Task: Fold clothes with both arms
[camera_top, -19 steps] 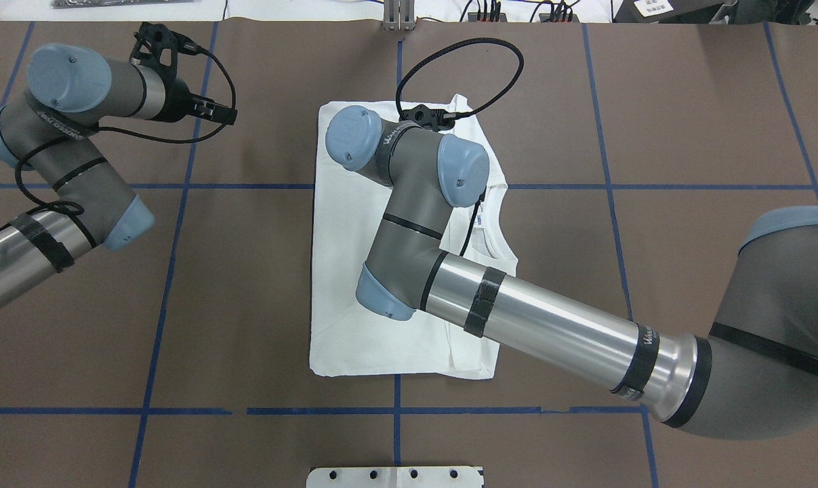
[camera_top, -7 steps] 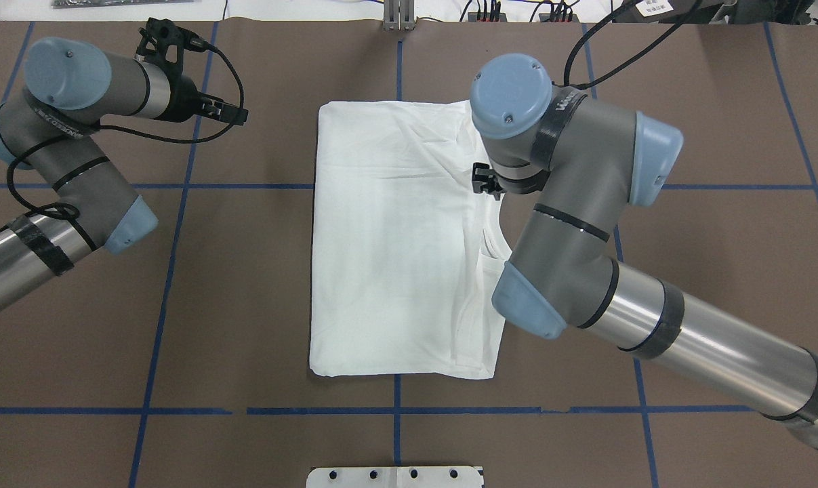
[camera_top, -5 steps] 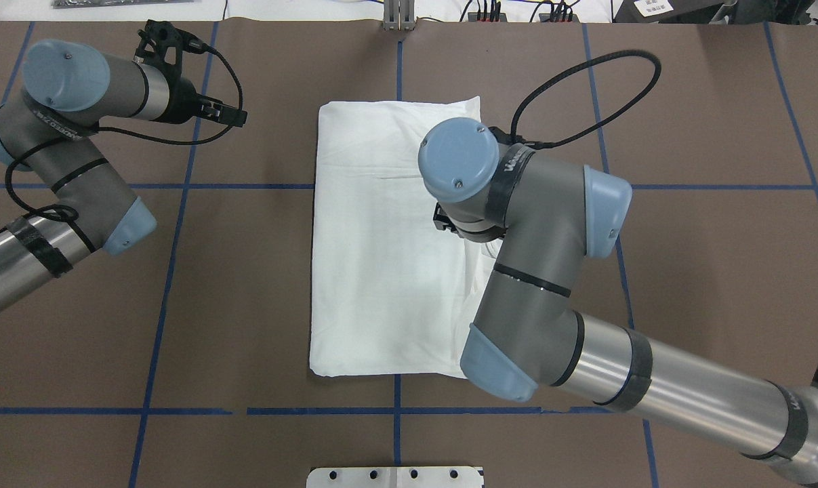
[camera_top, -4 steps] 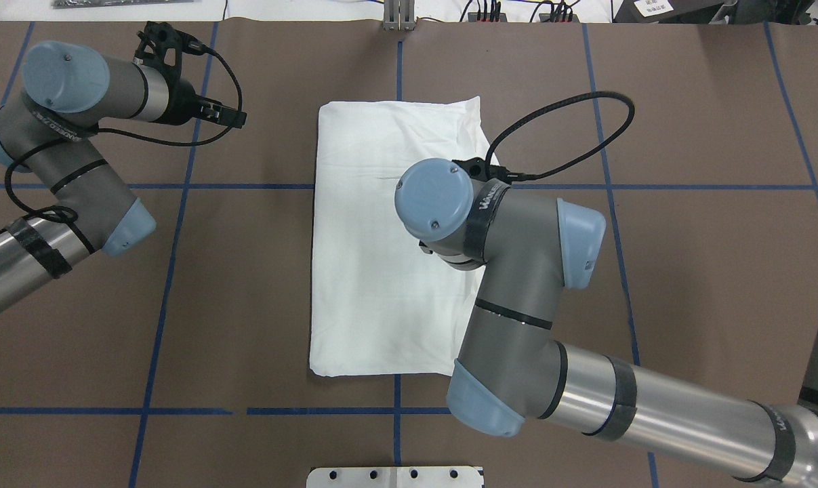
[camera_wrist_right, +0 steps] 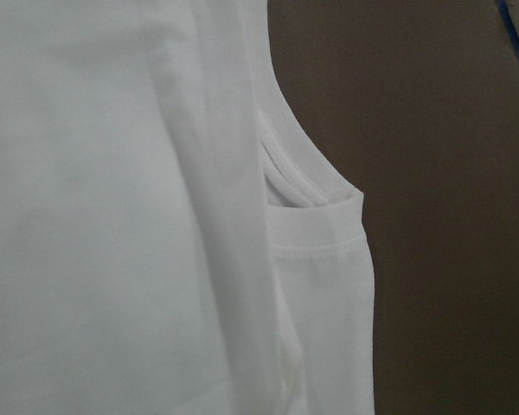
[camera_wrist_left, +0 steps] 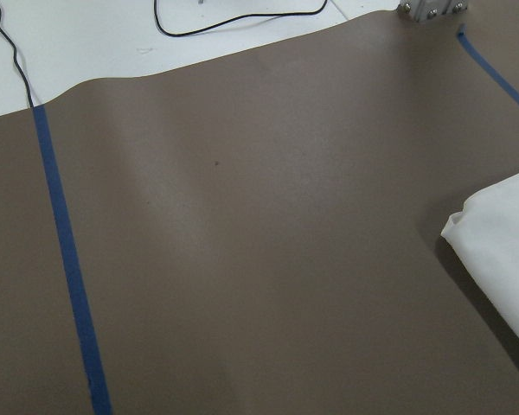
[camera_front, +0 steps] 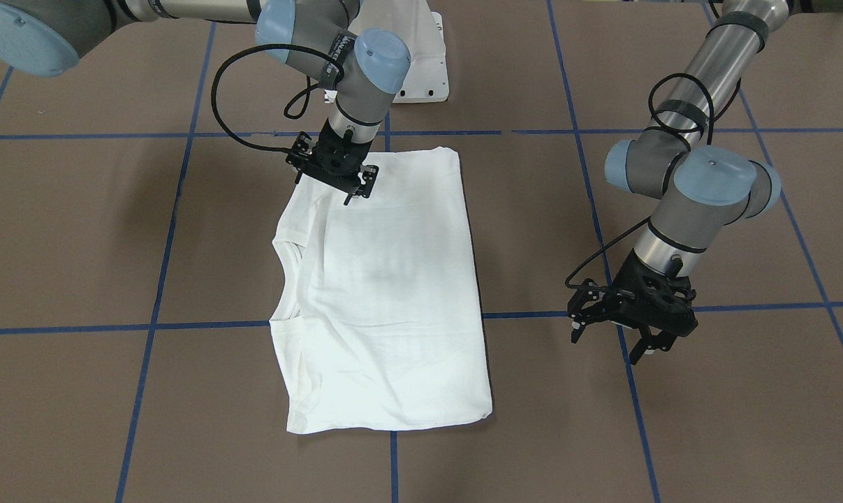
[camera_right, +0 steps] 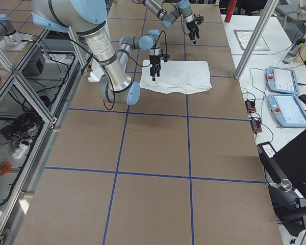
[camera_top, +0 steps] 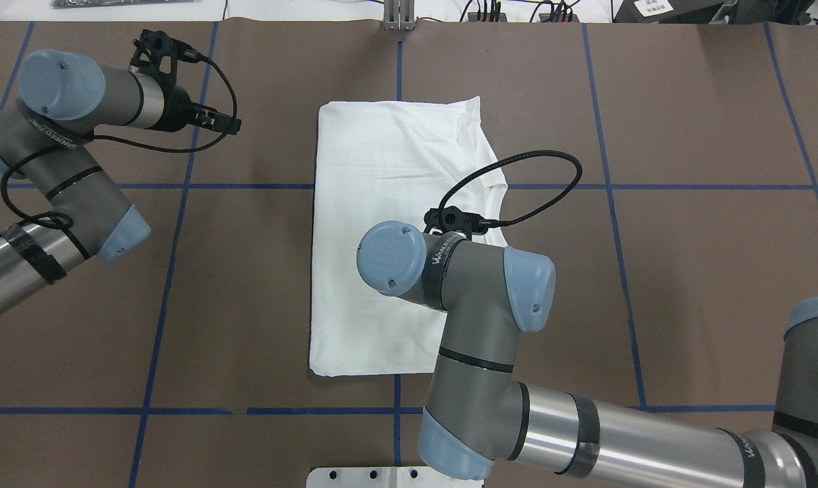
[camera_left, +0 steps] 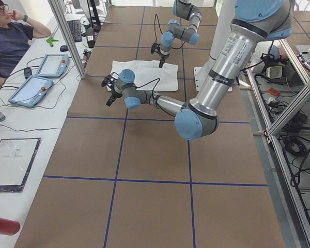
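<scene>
1 white T-shirt lies folded into a long rectangle in the middle of the brown counter, flat, with its ribbed collar showing on the long edge toward the robot's right. The right fingers point down over the end of the T-shirt nearest the robot, close to the corner on the collar side. They look apart, with no cloth lifted between them; whether their tips touch the fabric cannot be told. The right wrist view is filled by the cloth and the collar's curve, with bare counter beside it.

The left fingers are spread apart with nothing between them. They hang over a blue tape line on bare counter, well apart from the T-shirt and off its plain long edge. The left wrist view catches only 1 corner of the cloth at its right edge.

Counted: 1 T-shirt, 2 arms, the right arm and the left arm, and 2 sets of fingers.
</scene>
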`<state>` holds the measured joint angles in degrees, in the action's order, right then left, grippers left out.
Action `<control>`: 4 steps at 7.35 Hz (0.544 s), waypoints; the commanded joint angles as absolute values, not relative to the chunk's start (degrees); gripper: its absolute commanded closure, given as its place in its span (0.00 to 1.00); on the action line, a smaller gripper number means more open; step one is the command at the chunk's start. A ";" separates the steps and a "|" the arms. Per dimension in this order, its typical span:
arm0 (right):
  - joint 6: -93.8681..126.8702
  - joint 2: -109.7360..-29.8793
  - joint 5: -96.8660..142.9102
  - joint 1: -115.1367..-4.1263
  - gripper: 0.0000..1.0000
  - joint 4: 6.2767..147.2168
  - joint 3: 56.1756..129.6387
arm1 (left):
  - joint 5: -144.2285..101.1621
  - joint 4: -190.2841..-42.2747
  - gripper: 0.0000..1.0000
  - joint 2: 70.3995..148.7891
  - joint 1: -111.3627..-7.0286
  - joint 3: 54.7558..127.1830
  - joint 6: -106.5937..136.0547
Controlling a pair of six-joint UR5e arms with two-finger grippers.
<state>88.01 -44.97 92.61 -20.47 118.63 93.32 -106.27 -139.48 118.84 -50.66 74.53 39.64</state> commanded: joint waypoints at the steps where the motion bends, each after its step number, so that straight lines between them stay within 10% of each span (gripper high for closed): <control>1: 87.72 -45.35 92.64 -18.90 0.00 123.03 93.08 | -106.26 -139.66 0.00 118.65 -50.62 74.53 39.64; 4: 82.04 -46.93 92.72 -18.54 0.00 130.93 93.77 | -106.35 -139.66 0.00 118.65 -50.62 74.53 39.64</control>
<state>85.65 -46.14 92.71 -18.59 127.44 93.27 -106.28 -139.65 118.66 -50.63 74.53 39.64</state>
